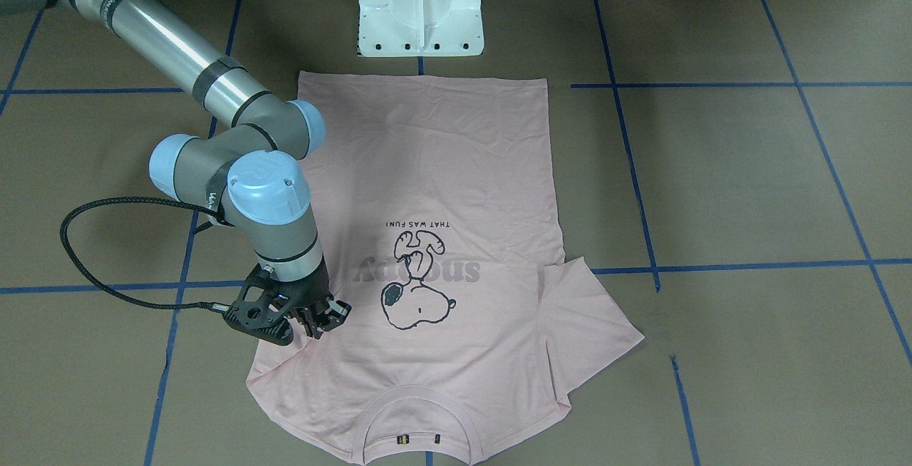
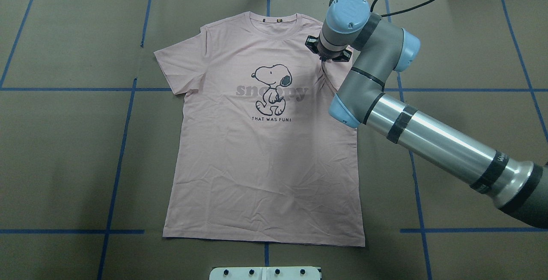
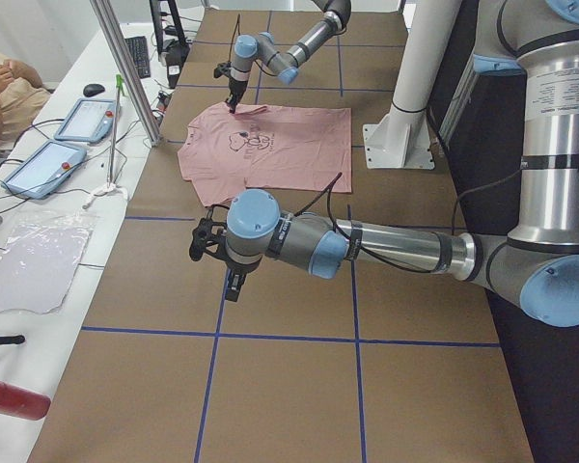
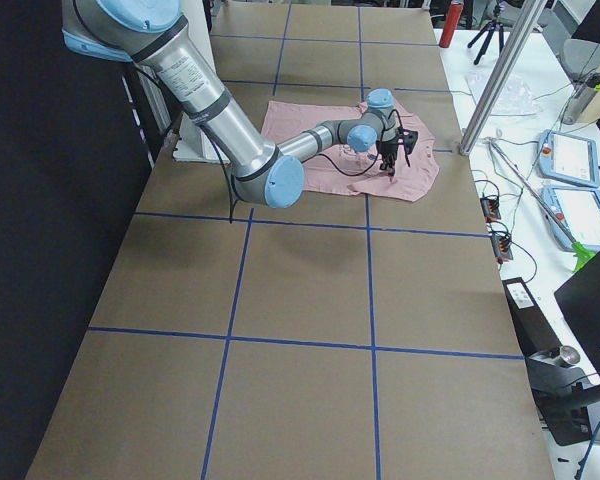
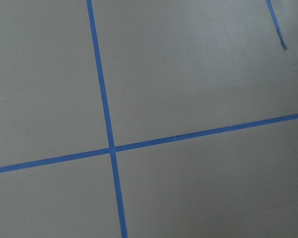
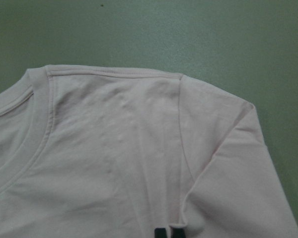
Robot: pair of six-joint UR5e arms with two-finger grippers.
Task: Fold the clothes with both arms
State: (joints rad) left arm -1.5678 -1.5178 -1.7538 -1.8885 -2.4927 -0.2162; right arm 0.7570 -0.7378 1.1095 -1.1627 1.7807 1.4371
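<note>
Pink T-shirt (image 2: 265, 156) is spread flat at the middle of the table (image 2: 64, 143), collar toward the operators' edge. Fabric by its shoulder on the robot's right is pinched by the right gripper (image 1: 317, 329). The left gripper (image 3: 234, 285) is held over the table's left end; its opening cannot be told.

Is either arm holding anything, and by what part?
The right gripper pinches the T-shirt at the sleeve seam, near the armpit; the left gripper is away from it.
</note>
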